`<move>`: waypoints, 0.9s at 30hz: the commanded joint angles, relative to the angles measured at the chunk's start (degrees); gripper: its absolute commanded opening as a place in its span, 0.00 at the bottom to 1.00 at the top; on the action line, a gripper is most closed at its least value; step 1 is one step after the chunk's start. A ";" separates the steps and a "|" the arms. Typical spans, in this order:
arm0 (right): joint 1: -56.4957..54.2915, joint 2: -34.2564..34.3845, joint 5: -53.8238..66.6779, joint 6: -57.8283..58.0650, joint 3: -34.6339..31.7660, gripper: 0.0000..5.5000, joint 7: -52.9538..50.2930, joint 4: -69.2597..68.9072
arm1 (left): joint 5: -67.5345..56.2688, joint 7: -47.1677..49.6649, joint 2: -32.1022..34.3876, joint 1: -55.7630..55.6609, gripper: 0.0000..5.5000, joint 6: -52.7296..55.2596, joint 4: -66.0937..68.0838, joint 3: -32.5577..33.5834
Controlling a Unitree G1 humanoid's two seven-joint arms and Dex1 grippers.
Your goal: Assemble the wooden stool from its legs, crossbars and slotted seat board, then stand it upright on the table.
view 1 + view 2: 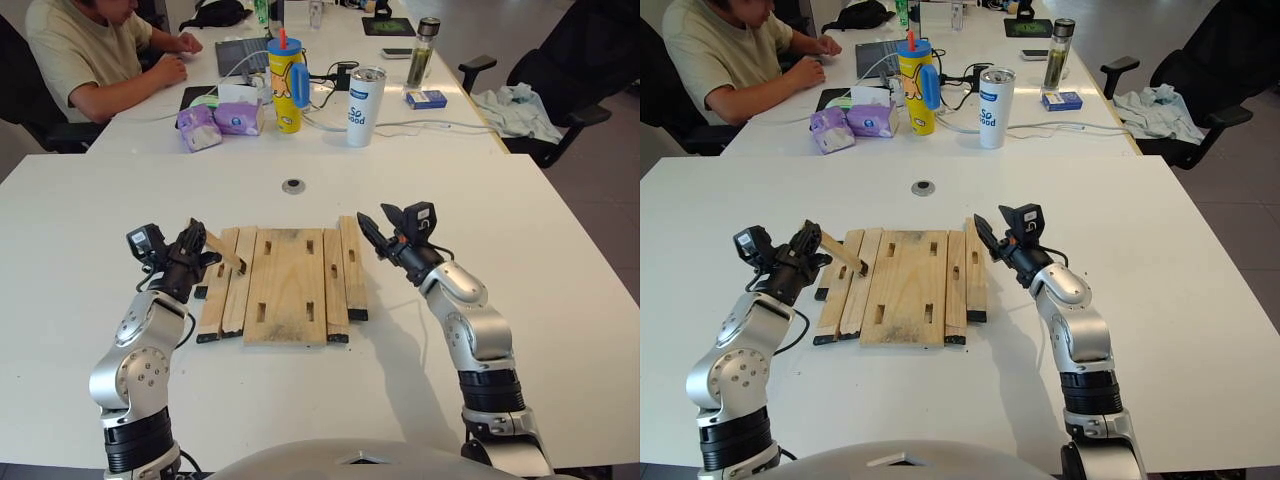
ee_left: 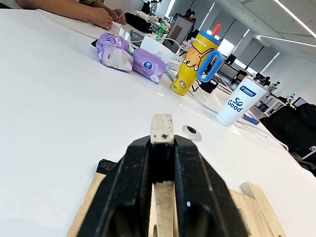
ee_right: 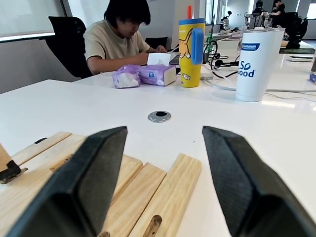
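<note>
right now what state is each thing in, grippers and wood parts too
left gripper: shut on wood stick
wood stick: tilted, in left gripper
right gripper: open, empty
seat board: flat on table, unassembled
side slats: flat beside seat board
white tumbler: upright

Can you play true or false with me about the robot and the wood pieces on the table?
1. The left claw is holding a wooden stick. True.
2. The right claw is squeezing a piece of wood. False: it is open and holds nothing.
3. The stool is all built and standing up. False: the slotted seat board lies flat on the table, with loose wooden bars beside it.
4. A yellow cup stands on the far table. True.
</note>
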 commanded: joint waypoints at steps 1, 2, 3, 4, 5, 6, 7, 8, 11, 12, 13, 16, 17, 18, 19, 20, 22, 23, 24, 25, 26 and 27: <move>0.38 0.02 0.43 0.78 0.06 0.51 -0.24 -1.01 | 2.13 -0.70 1.30 -0.32 0.08 -0.18 1.24 -0.70; 0.36 0.10 0.41 0.85 0.17 0.51 -0.26 -1.06 | 2.55 -0.79 1.42 -0.54 0.08 -0.37 1.68 -0.72; 0.32 0.20 0.38 0.94 0.30 0.51 -0.31 -1.12 | 3.00 -0.85 1.59 -0.84 0.08 -0.57 2.26 -0.69; 0.29 0.25 0.37 1.02 0.44 0.51 -0.27 -1.19 | 3.30 -0.85 1.63 -0.88 0.08 -0.74 2.50 -0.61; 0.34 0.28 0.36 1.07 0.54 0.51 -0.24 -1.23 | 3.57 -0.87 1.60 -1.01 0.08 -0.85 2.79 -0.57; 0.38 0.29 0.31 1.05 0.64 0.51 -0.20 -1.19 | 3.76 -0.85 1.56 -1.11 0.08 -0.94 2.95 -0.54; 0.38 0.31 0.27 1.05 0.71 0.51 -0.18 -1.11 | 3.92 -0.85 1.53 -1.32 0.08 -0.98 3.12 -0.55; 0.40 0.30 0.25 1.07 0.79 0.51 -0.17 -1.10 | 4.09 -0.79 1.47 -1.43 0.08 -1.08 3.16 -0.56; 0.46 0.21 0.24 1.17 0.97 0.51 -0.19 -1.30 | 5.18 -0.89 1.65 -1.36 0.08 -1.19 3.19 -1.09; 0.40 0.21 0.21 1.22 1.06 0.51 -0.19 -1.29 | 6.05 -0.97 1.90 -1.18 0.08 -1.25 3.20 -1.66; 0.41 0.20 0.18 1.29 1.13 0.51 -0.19 -1.40 | 6.83 -1.01 2.05 -1.00 0.08 -1.19 3.15 -2.33; 0.43 0.23 0.08 1.50 1.39 0.51 -0.25 -1.60 | 9.89 -1.36 2.53 -0.40 0.08 -1.38 3.54 -5.16; 0.44 0.18 -0.01 1.64 1.63 0.51 -0.20 -1.71 | 11.35 -1.59 2.80 0.01 0.08 -1.67 3.53 -6.58; 0.51 0.13 -0.05 1.77 1.81 0.51 -0.17 -1.90 | 12.41 -1.76 2.93 0.37 0.08 -1.91 3.42 -7.61; 0.54 0.09 -0.06 1.92 1.94 0.51 -0.14 -1.99 | 13.59 -1.93 3.22 0.57 0.08 -2.00 3.41 -8.79; 0.56 0.01 -0.03 2.13 2.08 0.51 -0.09 -2.12 | 14.82 -2.16 3.43 0.82 0.08 -2.30 3.34 -9.97; 0.58 -0.27 -0.13 2.51 2.49 0.51 0.14 -2.24 | 16.80 -2.69 3.70 1.75 0.08 -2.62 3.24 -12.06; 0.61 -0.40 -0.17 2.65 2.64 0.51 0.25 -2.34 | 17.15 -2.70 3.41 2.36 0.08 -2.72 3.18 -12.40; 0.57 -0.53 -0.25 2.74 2.77 0.51 0.33 -2.34 | 17.48 -2.80 3.19 3.03 0.08 -2.88 3.27 -12.60; 0.56 -0.70 -0.35 2.82 2.87 0.51 0.39 -2.40 | 18.02 -2.88 3.07 3.82 0.08 -3.20 3.24 -12.86; 0.58 -0.87 -0.49 2.91 2.98 0.51 0.42 -2.52 | 18.80 -3.15 3.16 4.92 0.08 -3.79 3.19 -13.36; 0.60 -1.02 -0.57 3.04 3.06 0.51 0.47 -2.67 | 19.57 -3.33 3.23 6.23 0.08 -4.34 3.02 -13.94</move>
